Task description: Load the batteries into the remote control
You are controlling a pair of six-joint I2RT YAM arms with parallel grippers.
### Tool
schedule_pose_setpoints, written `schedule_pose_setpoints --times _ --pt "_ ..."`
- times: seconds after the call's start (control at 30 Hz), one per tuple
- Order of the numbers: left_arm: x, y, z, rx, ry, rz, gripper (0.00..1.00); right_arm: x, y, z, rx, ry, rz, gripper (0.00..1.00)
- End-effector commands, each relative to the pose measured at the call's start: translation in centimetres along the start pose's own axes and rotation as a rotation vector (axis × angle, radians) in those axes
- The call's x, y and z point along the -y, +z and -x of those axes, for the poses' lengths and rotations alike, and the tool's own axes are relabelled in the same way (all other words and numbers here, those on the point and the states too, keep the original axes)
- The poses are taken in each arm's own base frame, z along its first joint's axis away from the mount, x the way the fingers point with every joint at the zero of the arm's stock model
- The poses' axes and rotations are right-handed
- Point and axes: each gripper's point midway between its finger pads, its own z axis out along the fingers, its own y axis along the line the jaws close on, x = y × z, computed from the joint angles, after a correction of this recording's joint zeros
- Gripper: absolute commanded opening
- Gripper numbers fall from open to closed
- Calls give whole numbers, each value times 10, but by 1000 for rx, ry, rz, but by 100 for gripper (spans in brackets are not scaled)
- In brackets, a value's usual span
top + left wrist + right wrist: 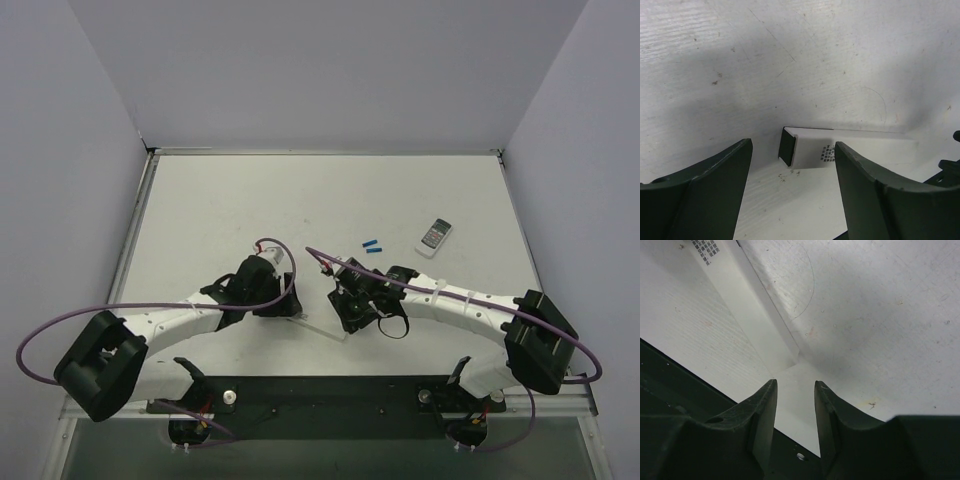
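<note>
Your left gripper stands wide open, released, with the dark-capped end of a long white box lying between its fingers. There is bare desk between that cap and one finger, while the other finger hides part of the white body, so contact on that side cannot be judged. Your right gripper is drawn in narrow, and only bare desk shows in the slot between its fingertips. It is neither clenched on the box nor set around it. The box sits at the middle of the desk near your side, its long axis running roughly left to right between the two grippers. The dark end points toward the left gripper and the other end lies under the right one. Small print shows on its face in both wrist views. Your left arm and right arm both reach low and inward, wrists nearly meeting at the centre. The batteries lie farther back, apart from the box and near the keypad remote.
</note>
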Motion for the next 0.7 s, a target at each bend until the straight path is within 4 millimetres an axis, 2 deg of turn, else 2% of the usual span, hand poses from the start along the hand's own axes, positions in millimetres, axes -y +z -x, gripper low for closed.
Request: schedule_pose_setpoints --times 0.0,0.07,0.13,0.3,0.43,0.53,0.67 --pt "13 6 11 9 73 -10 76 1 -7 -7 -9 18 -6 31" --pt "14 7 10 0 82 -5 75 0 -7 -9 -14 19 1 30" --pt "14 8 9 -4 91 0 68 0 -6 -11 -20 18 7 26" --pt "11 9 3 -30 109 19 62 -5 -4 -16 -44 11 37 21" --pt "10 10 -2 -45 111 19 55 -10 -1 -20 -69 -6 52 13" --pt "11 10 -4 -51 114 18 52 -15 0 -21 -74 -21 61 8" --pt "10 10 -6 -57 115 22 52 -18 2 -24 -92 -28 69 7"
